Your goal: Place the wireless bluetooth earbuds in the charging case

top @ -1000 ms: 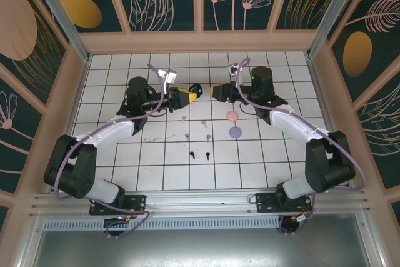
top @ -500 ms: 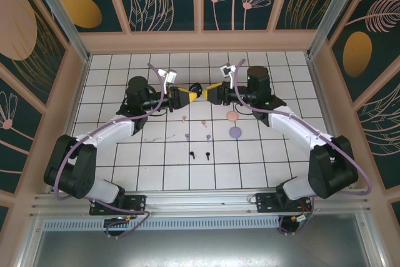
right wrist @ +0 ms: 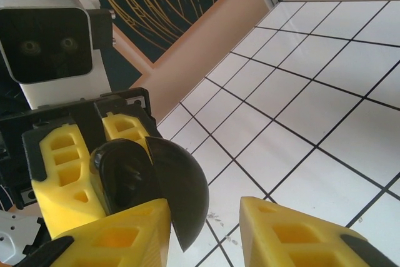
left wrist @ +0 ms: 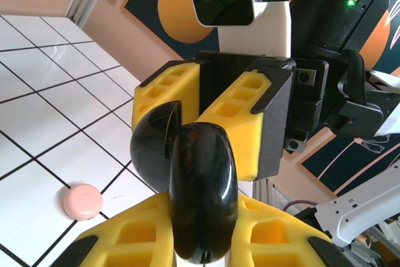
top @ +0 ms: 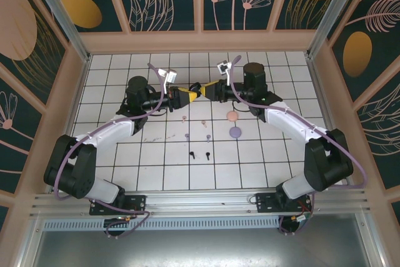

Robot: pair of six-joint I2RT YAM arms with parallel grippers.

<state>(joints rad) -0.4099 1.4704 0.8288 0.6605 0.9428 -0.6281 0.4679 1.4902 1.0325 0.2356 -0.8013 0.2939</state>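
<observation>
My left gripper (top: 194,92) is shut on a glossy black charging case (left wrist: 200,198), held up above the table's far middle. Its lid (left wrist: 155,148) stands open. My right gripper (top: 209,90) faces it tip to tip. In the right wrist view the open lid (right wrist: 180,186) lies against one of my right fingers (right wrist: 119,236), and the other finger (right wrist: 294,232) stands well apart, so the right gripper (right wrist: 203,217) is open. On the tiles below lie tiny stemmed earbuds: pink (top: 183,117), purple (top: 187,136) and black (top: 192,154), each with a partner a little to its right.
A pink round disc (top: 232,116) and a purple one (top: 235,132) lie right of the earbuds; the pink disc (left wrist: 82,201) also shows under the left wrist. Wooden walls ring the white grid floor (top: 125,154).
My right gripper has moved left to meet the left gripper, and its jaws have narrowed around the case's lid. The left arm has held still.
</observation>
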